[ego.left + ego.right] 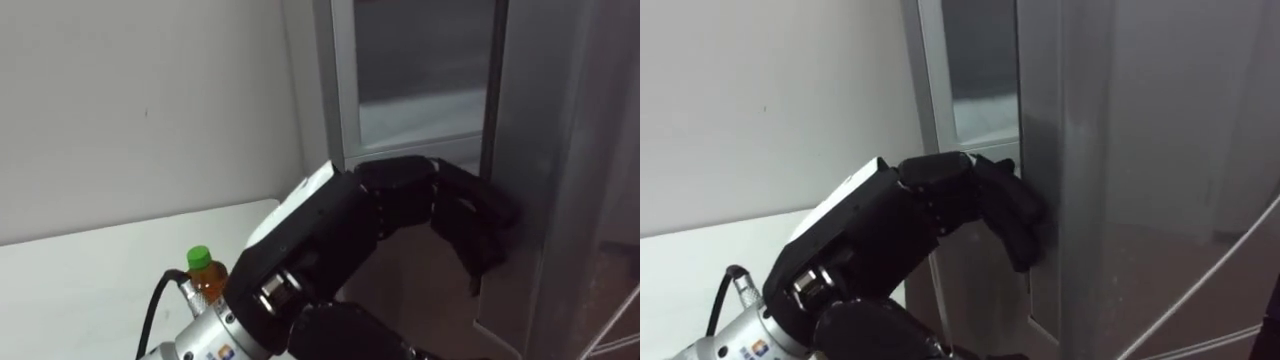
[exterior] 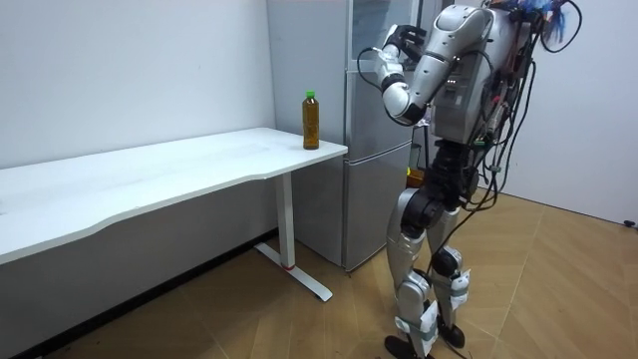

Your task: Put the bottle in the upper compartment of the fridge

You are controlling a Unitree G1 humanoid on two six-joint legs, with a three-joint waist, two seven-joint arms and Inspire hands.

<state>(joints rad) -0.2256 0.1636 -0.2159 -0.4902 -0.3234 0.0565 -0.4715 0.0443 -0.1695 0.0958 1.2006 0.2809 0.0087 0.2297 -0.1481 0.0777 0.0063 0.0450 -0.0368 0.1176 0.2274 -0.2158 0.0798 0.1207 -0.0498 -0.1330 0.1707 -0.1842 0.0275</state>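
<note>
We find the bottle (image 1: pixel 203 270) upright at the table (image 2: pixel 150 170) corner nearest the fridge door (image 1: pixel 560 150), left of and below the left hand (image 1: pixel 390 205). That hand's fingers (image 1: pixel 470 235) curl round the door's edge, well apart from the bottle.

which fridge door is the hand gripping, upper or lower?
The upper door: the left hand curls round its edge, above the seam. The lower door beneath is untouched.

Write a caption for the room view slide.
Standing robot, left robot hand on upper fridge; bottle stands on white table corner.
</note>
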